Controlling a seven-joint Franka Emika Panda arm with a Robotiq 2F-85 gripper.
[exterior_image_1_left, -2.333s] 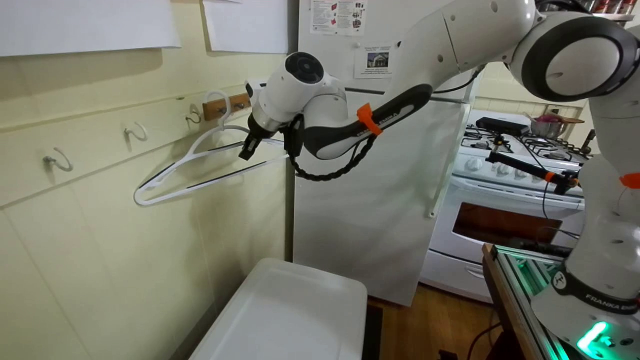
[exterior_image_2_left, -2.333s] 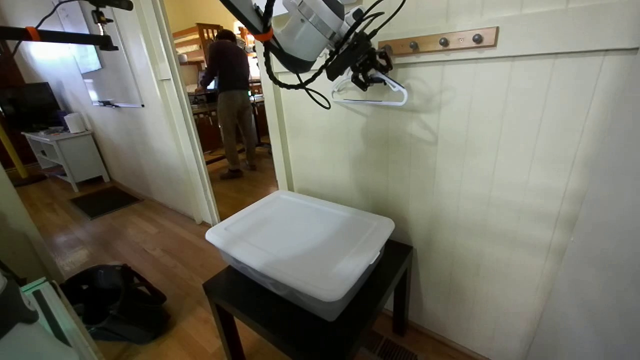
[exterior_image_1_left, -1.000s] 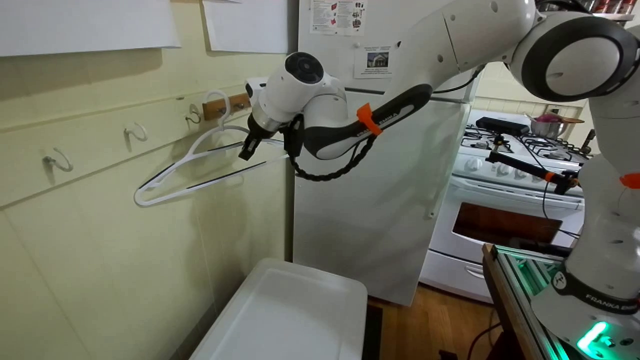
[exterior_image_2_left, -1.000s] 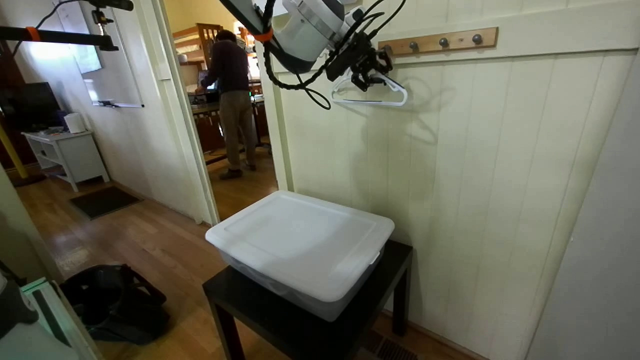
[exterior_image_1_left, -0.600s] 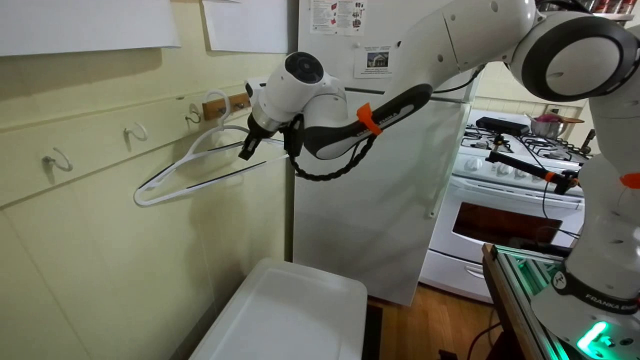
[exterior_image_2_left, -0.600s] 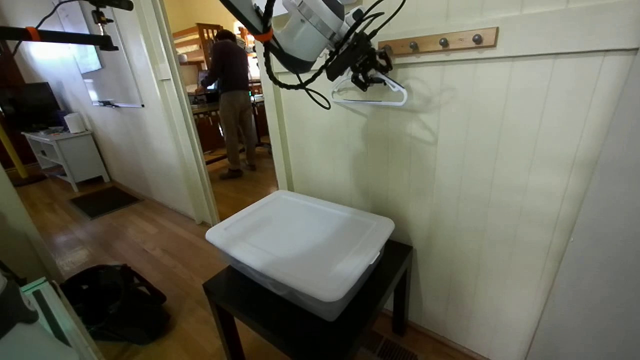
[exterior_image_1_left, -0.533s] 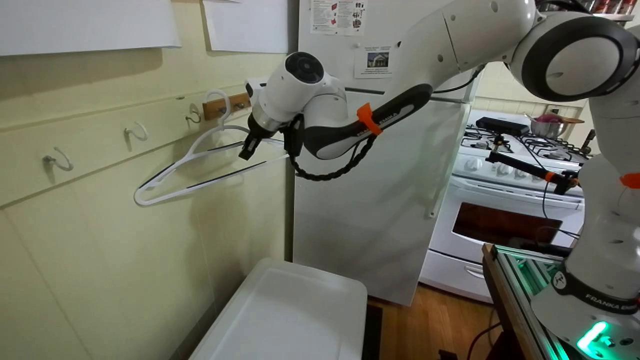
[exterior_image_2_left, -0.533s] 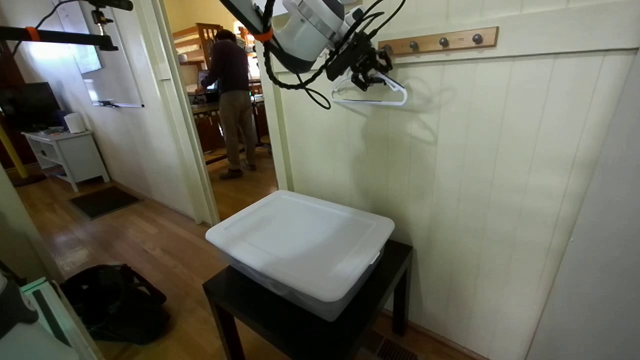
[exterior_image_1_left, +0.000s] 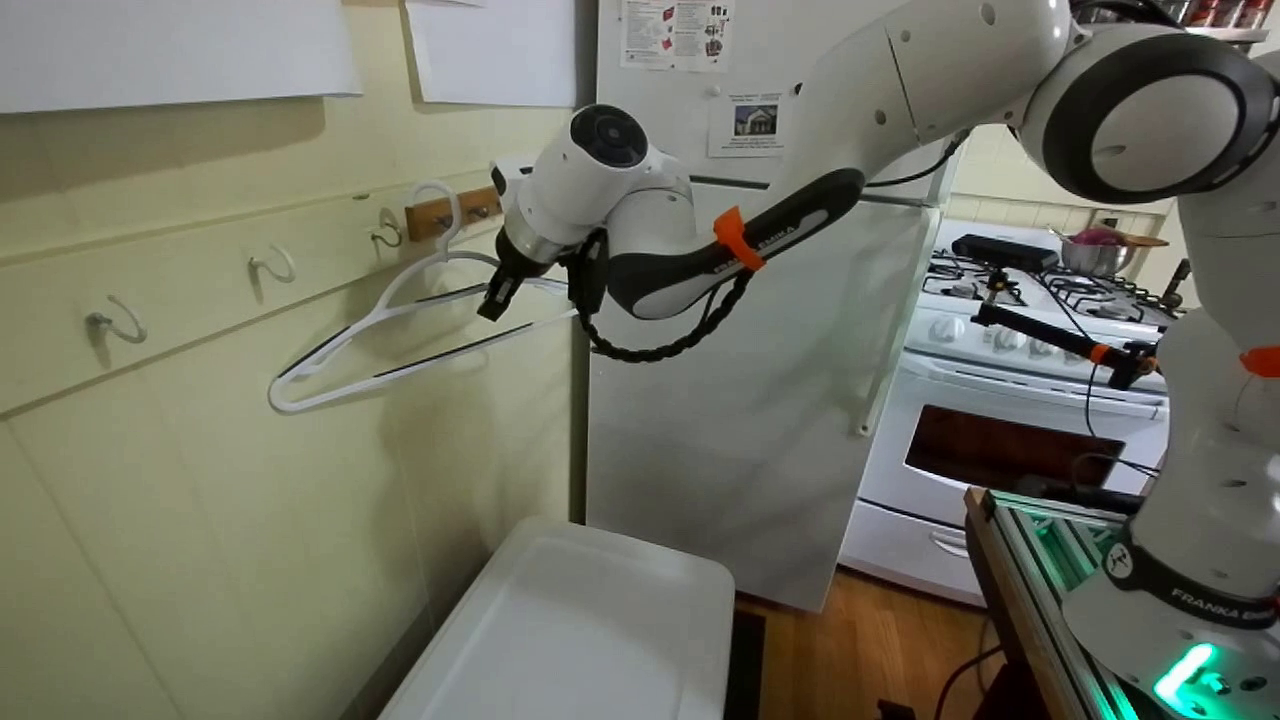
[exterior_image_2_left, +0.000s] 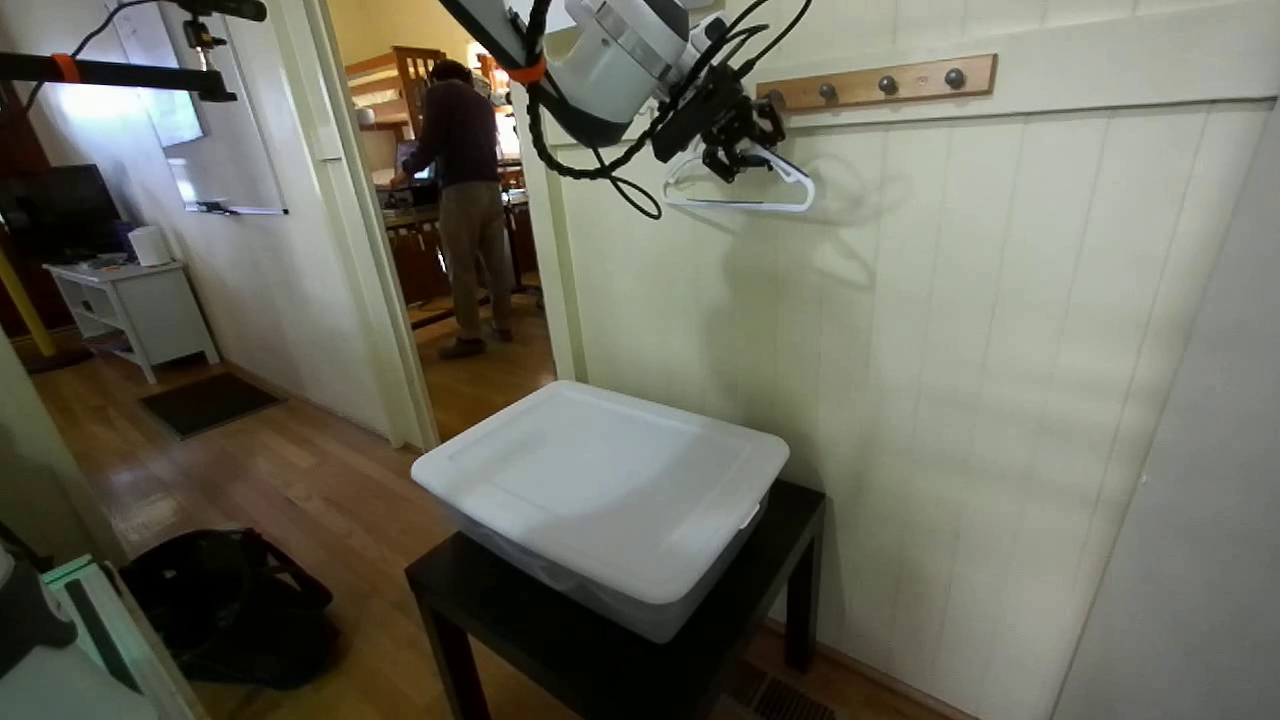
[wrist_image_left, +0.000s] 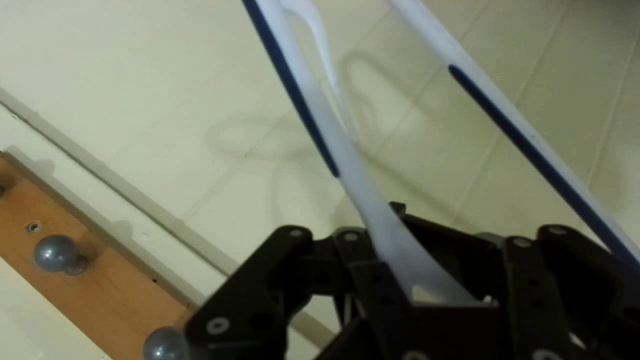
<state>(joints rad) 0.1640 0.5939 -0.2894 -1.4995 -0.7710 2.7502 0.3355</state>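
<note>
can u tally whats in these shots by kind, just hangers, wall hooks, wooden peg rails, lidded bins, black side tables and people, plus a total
Hanger: 1
Wall hooks: 3
Wooden peg rail: 1
Lidded bin: 1
Black side table: 1
Person: 1
Total: 8

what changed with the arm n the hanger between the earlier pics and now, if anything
Nothing visibly changed there: in both exterior views the arm, the claw and the white hanger in its grip sit where they were, and nothing was taken hold of or let go. The white-lidded bin and black table stayed put too.
</note>
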